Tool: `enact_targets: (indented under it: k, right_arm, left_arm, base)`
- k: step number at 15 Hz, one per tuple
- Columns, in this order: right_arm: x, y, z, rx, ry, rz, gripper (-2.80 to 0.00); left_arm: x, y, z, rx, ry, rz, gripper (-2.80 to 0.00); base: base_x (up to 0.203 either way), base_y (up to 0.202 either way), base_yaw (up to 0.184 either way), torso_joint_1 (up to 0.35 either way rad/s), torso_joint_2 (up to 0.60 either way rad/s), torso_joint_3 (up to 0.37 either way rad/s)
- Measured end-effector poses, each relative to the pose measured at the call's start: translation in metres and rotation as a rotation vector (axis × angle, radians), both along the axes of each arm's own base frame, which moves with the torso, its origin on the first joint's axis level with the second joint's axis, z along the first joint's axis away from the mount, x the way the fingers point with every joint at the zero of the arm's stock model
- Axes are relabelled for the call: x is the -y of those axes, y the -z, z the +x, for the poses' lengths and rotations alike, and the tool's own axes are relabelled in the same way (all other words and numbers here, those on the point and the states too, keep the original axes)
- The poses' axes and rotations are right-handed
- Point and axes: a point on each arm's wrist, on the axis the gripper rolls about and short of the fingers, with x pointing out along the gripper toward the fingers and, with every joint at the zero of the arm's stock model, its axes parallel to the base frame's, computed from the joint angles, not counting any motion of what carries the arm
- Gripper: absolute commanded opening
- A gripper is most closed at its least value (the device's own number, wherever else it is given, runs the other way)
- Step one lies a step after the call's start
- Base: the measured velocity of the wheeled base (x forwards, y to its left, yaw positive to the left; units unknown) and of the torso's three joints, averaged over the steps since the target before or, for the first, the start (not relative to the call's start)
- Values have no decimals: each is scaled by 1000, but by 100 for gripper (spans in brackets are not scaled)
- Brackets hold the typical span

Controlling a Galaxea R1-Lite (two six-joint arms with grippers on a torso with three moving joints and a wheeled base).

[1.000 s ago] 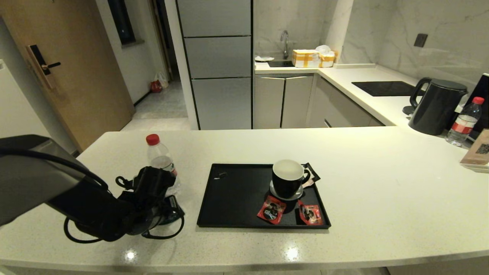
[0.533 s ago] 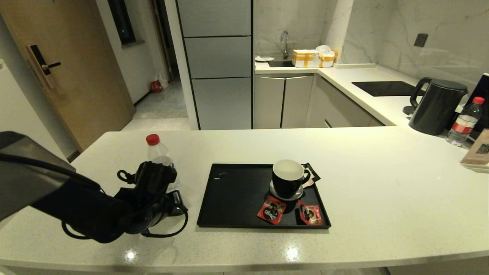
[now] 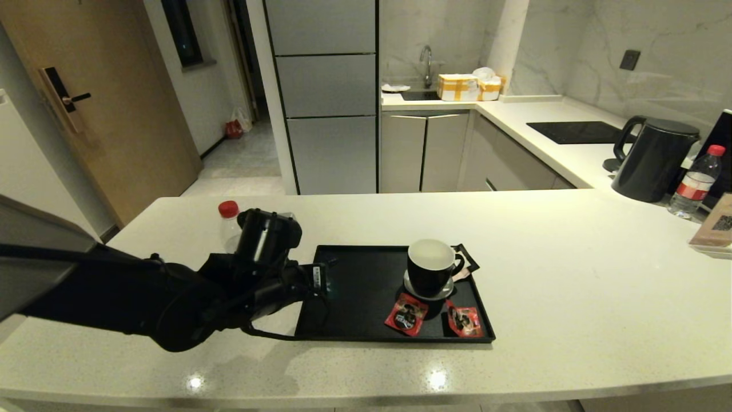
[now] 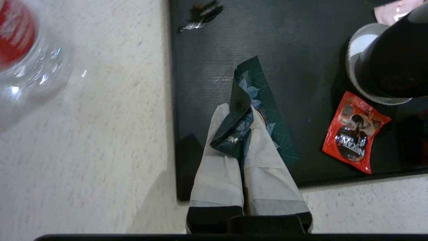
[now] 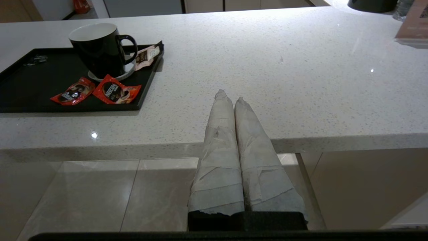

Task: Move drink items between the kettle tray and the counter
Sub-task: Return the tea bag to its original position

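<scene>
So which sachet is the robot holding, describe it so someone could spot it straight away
Look at the black tray in the middle of the counter. Over its left part, the left pincer is shut on a flat sachet. It is dark teal with a leaf pattern, unlike the two red sachets by the mug.

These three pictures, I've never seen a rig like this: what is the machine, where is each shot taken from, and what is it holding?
It is a two-armed robot at a kitchen counter. One camera looks down from its head; one sits on each wrist, behind the taped fingers. The left gripper hangs over the black tray, pinching a dark teal sachet. The tray also carries a black mug and two red sachets. A red-capped water bottle stands on the counter beside the tray. The right gripper waits shut at the counter's near edge.
</scene>
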Motion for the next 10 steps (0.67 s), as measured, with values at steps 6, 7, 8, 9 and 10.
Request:
enact_targets:
  k: [6, 7, 8, 9, 10]
  right_arm:
    - [0, 0, 0, 0, 0, 0, -280]
    - [0, 0, 0, 0, 0, 0, -280]
    - [0, 0, 0, 0, 0, 0, -280]
    - [0, 0, 0, 0, 0, 0, -280]
    - [0, 0, 0, 0, 0, 0, -280]
  left_arm:
    - [34, 31, 24, -83, 26, 63, -280]
    - [36, 39, 26, -100, 21, 73, -280]
    - [38, 48, 28, -117, 6, 79, -280]
    - [38, 54, 30, -129, -8, 84, -280]
    - [38, 60, 33, -138, -13, 88, -280]
  base:
    - [0, 0, 0, 0, 0, 0]
    - [0, 0, 0, 0, 0, 0]
    - [0, 0, 0, 0, 0, 0]
    - [0, 0, 0, 0, 0, 0]
    - [0, 0, 0, 0, 0, 0]
